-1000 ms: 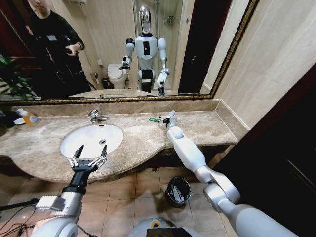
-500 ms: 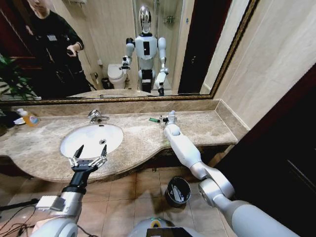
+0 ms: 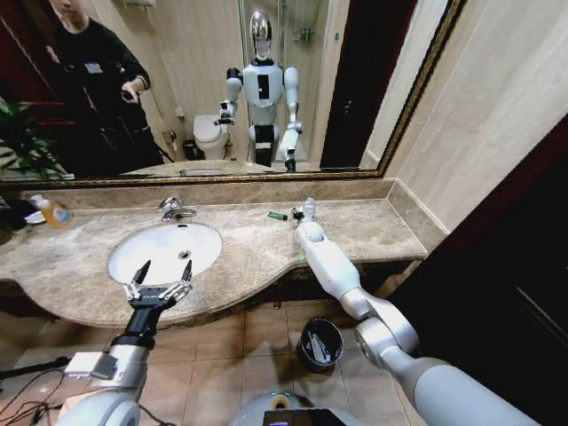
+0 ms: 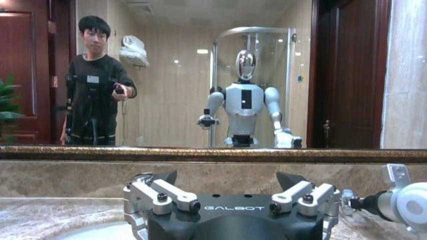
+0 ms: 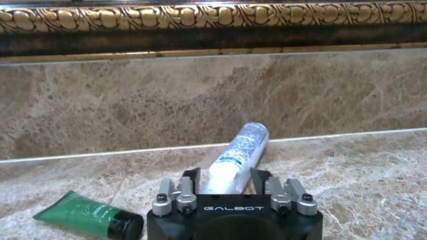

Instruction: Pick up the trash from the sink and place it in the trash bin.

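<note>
Low centre, on the floor: trash bin (image 3: 320,343), under the desk edge, ready to receive trash.
Lower left: left claw (image 3: 160,282), fingers spread, idle before the sink (image 3: 133,262).
Upper centre, desk (image 3: 373,231) by the back wall: right claw (image 5: 224,186), jaws closing on a white tube (image 5: 235,155), apparently to lift it.
Just beside it: green tube (image 5: 90,216), lying flat.

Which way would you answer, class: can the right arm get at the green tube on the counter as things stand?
Probably not at once. The right gripper is closing on a white tube, so it has no free grasp. The green tube lies close beside it on bare counter, nothing blocking it.
</note>
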Available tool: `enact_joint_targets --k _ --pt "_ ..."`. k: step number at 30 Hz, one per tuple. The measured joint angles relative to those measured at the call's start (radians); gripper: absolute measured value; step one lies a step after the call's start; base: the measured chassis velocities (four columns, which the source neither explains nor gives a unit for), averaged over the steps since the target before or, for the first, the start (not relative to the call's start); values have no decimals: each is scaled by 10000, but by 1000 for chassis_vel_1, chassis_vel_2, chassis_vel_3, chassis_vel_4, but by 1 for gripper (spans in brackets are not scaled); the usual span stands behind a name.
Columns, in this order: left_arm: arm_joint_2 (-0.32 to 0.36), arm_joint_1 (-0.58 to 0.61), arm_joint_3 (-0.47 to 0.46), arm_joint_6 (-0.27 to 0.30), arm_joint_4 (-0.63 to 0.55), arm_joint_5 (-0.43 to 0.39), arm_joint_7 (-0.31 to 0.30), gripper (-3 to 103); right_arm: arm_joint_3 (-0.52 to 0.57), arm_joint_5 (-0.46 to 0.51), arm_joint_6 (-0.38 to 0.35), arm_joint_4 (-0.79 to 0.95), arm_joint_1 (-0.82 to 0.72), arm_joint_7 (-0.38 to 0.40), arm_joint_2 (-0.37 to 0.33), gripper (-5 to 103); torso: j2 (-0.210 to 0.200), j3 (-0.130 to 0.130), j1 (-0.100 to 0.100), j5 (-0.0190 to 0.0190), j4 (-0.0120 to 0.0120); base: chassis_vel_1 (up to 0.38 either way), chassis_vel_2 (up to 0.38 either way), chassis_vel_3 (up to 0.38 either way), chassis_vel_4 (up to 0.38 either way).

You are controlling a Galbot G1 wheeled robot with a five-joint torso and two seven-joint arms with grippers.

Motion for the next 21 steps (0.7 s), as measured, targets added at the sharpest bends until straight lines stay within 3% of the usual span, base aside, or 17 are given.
enact_joint_targets --k 4,11,21 --pt "0 0 0 0 0 0 0 100 10 -96 34 -12 -22 -35 -10 37 1 -1 -2 0 0 0 0 0 0" --pt "0 0 -1 0 0 0 0 100 -51 -193 98 41 -138 -104 -77 22 2 -3 -3 -2 -2 0 0 0 0" --pt "0 0 -1 0 0 0 0 100 -243 -203 132 575 -418 -132 -257 21 0 2 1 3 2 0 0 0 0"
